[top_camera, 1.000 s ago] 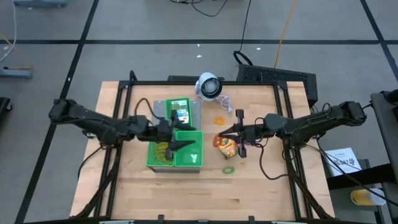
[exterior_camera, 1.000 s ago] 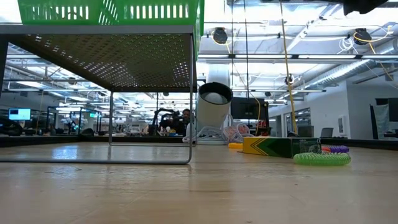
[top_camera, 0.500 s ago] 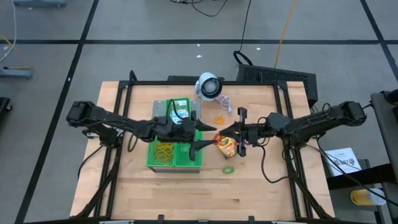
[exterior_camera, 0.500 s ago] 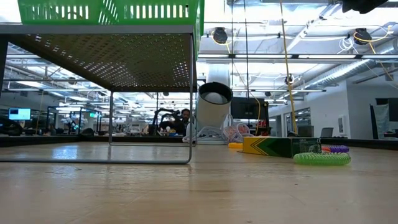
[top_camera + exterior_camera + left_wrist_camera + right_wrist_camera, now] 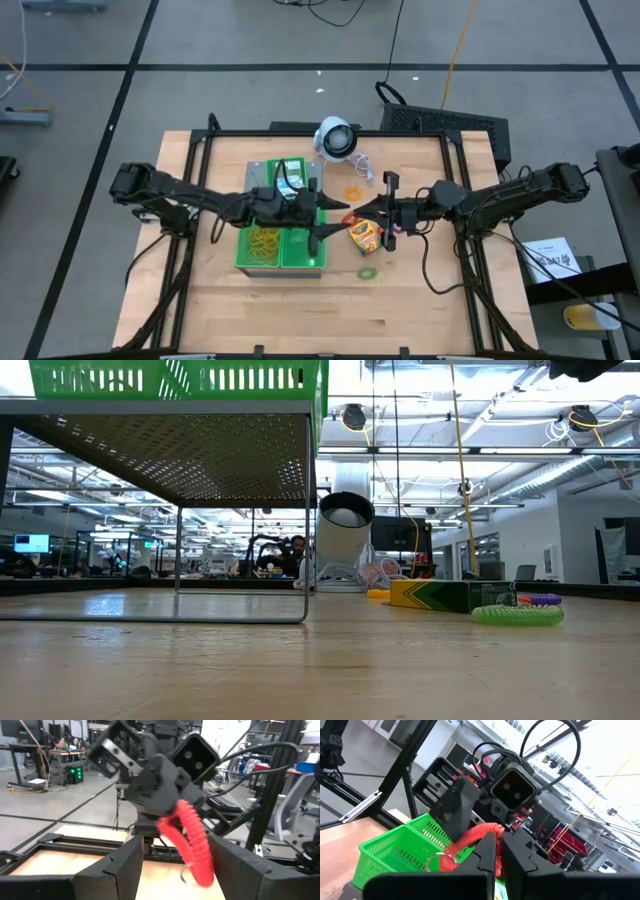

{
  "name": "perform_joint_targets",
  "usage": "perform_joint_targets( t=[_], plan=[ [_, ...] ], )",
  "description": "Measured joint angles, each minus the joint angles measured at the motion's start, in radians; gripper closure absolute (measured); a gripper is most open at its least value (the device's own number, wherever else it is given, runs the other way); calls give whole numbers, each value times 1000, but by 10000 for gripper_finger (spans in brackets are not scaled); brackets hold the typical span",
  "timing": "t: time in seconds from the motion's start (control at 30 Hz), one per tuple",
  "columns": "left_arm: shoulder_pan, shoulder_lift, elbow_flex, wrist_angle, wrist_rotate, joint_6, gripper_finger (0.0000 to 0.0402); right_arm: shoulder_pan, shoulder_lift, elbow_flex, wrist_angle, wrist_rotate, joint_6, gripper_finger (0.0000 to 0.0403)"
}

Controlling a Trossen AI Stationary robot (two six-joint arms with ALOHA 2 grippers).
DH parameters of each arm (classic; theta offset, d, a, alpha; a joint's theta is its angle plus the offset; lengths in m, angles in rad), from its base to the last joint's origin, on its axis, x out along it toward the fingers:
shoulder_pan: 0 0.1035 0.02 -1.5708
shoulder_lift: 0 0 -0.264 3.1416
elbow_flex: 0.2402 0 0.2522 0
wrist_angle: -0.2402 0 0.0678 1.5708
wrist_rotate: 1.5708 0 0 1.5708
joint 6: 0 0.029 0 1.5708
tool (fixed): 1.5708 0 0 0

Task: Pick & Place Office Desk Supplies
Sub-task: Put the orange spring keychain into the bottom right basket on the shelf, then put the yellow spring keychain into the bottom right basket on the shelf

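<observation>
My right gripper [image 5: 352,212] is shut on a red coiled band loop [image 5: 192,845] and holds it in the air, right of the green tray [image 5: 300,262]. My left gripper [image 5: 175,870] reaches level from the table's left and is open, with one finger on each side of the hanging loop. A crayon box [image 5: 365,235] lies flat on the table under the two grippers. A green loop [image 5: 368,271] lies nearer and an orange loop [image 5: 352,192] farther back. Yellow bands [image 5: 264,240] lie in the tray. My right gripper pinches the red loop's upper part [image 5: 482,831] between its two shut fingers, coming about level from the table's right. The loop hangs below the fingers, clear of the table. My left gripper: whether either finger touches the loop, I cannot tell.
A metal shelf [image 5: 180,406] carries the green tray and a second green basket with white-and-blue packages behind it. A white round device [image 5: 336,138] with a cord stands at the far edge. In the low view the crayon box [image 5: 450,594] and green loop [image 5: 517,615] lie on bare wood.
My left gripper has gone from above the green tray toward the table's right, up to my right gripper, so its open fingers now stand around the hanging red loop. My right gripper has stayed in place with the loop.
</observation>
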Motion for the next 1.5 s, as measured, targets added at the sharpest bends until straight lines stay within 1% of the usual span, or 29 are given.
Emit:
perform_joint_targets(
  t=[0.1, 0.17, 0.27, 0.4, 0.5, 0.57, 0.6, 0.7, 0.8, 0.87, 0.97, 1.07, 1.17, 1.27, 1.4, 1.5],
  plan=[
    [12, 0, 0, -20, 1, -12, 179, 1, 0, 0, 0, -1, 3, 399],
    [18, 0, 0, -30, 8, -21, 200, 1, 0, 0, -1, -1, 7, 399],
    [22, 0, 0, -34, 9, -24, 248, 1, 0, 0, -9, -1, 21, 399],
    [21, -1, 0, -35, 10, -14, 324, 1, 0, 0, -10, -2, 52, 396],
    [21, -18, 0, -49, 29, -13, 374, 1, 0, 0, -8, 17, 113, 378],
    [21, -42, 0, -77, 66, -10, 386, 1, -5, 0, -22, 39, 145, 357],
    [21, -54, 0, -86, 81, -10, 385, 1, -9, 0, -35, 49, 154, 344],
    [15, -100, 0, -162, 110, -18, 362, 1, -25, 0, -72, 53, 189, 303],
    [-4, -161, 0, -269, 114, -32, 350, 1, -54, 0, -117, 57, 249, 268],
    [-22, -206, 0, -356, 116, -66, 354, 1, -84, 0, -173, 57, 298, 251],
    [-57, -266, 0, -496, 116, -126, 371, 1, -134, 0, -261, 57, 357, 233],
    [-102, -311, 0, -634, 113, -172, 383, 1, -178, 0, -346, 56, 383, 226],
    [-141, -313, 0, -730, 104, -229, 376, 1, -201, -6, -395, 55, 409, 228],
    [-162, -303, -1, -785, 59, -256, 347, 1, -211, -35, -377, 55, 414, 234],
    [-161, -282, -2, -829, -46, -325, 305, 1, -211, -77, -311, 54, 424, 240],
    [-139, -269, 1, -820, -74, -362, 269, 1, -212, -110, -260, 54, 424, 240]
  ],
)
